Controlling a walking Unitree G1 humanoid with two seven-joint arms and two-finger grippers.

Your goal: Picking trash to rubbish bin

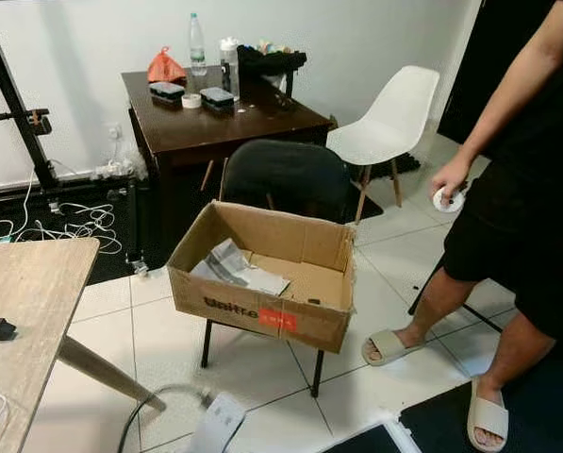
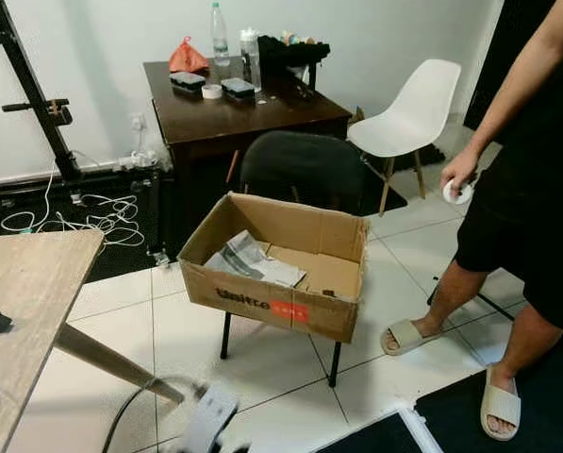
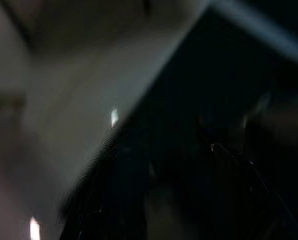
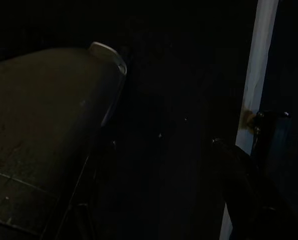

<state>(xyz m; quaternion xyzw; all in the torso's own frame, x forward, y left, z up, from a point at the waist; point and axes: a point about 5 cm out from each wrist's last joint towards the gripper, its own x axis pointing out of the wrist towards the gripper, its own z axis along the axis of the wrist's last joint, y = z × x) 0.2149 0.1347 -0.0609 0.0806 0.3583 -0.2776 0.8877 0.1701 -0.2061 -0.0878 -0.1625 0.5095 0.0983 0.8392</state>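
Observation:
An open cardboard box [image 1: 305, 247] with a red label rests on the seat of a black chair [image 1: 286, 176] in the middle of the room. Crumpled grey-white paper [image 1: 236, 269] lies inside it on the left. A person [image 1: 521, 217] stands to the right of the box, and their hand holds a small white roll [image 1: 448, 199]. My left arm moves quickly and my right arm is nearly still in the shade. The left wrist view is a dark blur. In the right wrist view my right gripper [image 4: 248, 140] is a dim dark shape beside a pale strip.
Behind the chair a dark wooden table [image 1: 224, 118] carries an orange bag [image 1: 166, 67], bottles [image 1: 197, 43] and small items. A white chair [image 1: 394, 118] stands at the back right. A light wooden table [image 1: 26, 302] is near left. Cables [image 1: 69, 222] lie on the floor.

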